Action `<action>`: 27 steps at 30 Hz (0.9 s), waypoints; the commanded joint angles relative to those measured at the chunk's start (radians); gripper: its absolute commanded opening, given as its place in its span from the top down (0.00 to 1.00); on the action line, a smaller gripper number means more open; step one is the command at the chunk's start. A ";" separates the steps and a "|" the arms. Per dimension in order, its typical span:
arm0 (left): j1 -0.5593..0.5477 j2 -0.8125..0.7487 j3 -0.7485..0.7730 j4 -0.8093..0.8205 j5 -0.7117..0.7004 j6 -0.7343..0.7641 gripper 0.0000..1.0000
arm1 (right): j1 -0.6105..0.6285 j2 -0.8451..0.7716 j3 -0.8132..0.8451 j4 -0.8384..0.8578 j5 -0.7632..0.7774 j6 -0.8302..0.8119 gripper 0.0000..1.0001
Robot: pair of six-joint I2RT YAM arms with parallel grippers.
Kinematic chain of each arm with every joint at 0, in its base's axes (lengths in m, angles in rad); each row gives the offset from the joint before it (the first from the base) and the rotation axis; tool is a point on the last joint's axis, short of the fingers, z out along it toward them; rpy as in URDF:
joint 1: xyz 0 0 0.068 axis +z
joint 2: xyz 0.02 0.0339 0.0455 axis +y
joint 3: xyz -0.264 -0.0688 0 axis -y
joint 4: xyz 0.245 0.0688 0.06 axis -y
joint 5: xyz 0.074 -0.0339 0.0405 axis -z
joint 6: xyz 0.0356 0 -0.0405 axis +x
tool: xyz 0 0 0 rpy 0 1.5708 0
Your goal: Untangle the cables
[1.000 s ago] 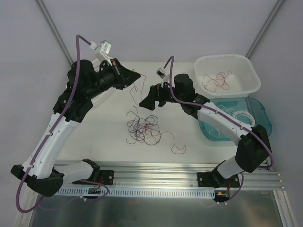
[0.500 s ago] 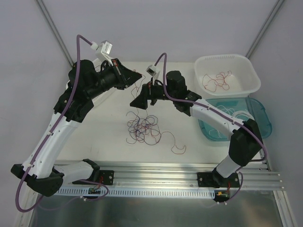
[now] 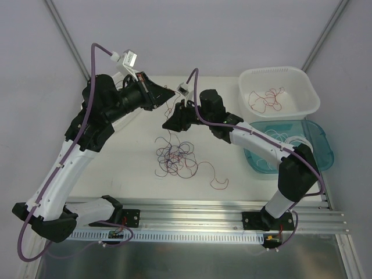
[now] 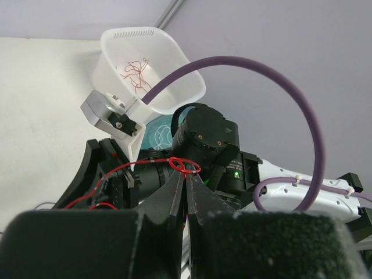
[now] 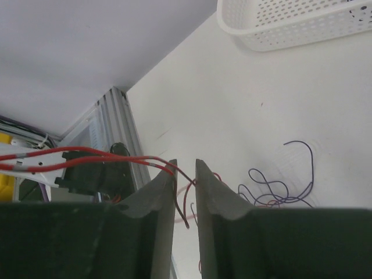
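A tangle of thin purple and red cables (image 3: 176,157) lies mid-table. My left gripper (image 3: 170,93) hovers above and behind it, shut on a red cable (image 4: 185,165) that loops over its tips (image 4: 187,174) and hangs down towards the heap. My right gripper (image 3: 167,124) sits just below the left one. In the right wrist view its jaws (image 5: 185,165) stand a narrow gap apart, with the same red cable (image 5: 116,158) running between them and not pinched. Purple cable loops (image 5: 279,186) lie on the table beyond.
A white basket (image 3: 278,70) at the back right holds red cables (image 3: 266,100). A teal tray (image 3: 325,139) in front of it holds coiled white cables (image 3: 299,143). One loose red cable (image 3: 219,180) lies near the front rail.
My right arm swung left towards the left gripper, and its jaws narrowed from wide open to a small gap around the red cable. The left gripper stayed put, still shut.
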 commanded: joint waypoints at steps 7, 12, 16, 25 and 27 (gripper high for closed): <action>-0.010 -0.058 -0.042 0.053 -0.030 0.014 1.00 | -0.001 -0.047 -0.001 -0.011 0.046 -0.038 0.99; -0.008 -0.090 -0.129 0.053 -0.120 0.112 0.56 | -0.051 -0.116 0.019 -0.097 0.058 -0.019 0.99; -0.008 -0.133 -0.221 0.076 -0.174 0.227 0.31 | -0.116 -0.169 0.072 -0.166 0.064 -0.001 0.99; -0.008 -0.259 -0.630 0.390 -0.121 0.402 0.07 | -0.212 -0.231 0.190 -0.377 0.067 0.019 0.99; -0.007 -0.270 -0.742 0.462 -0.099 0.419 0.07 | -0.217 -0.236 0.213 -0.406 0.069 0.019 0.99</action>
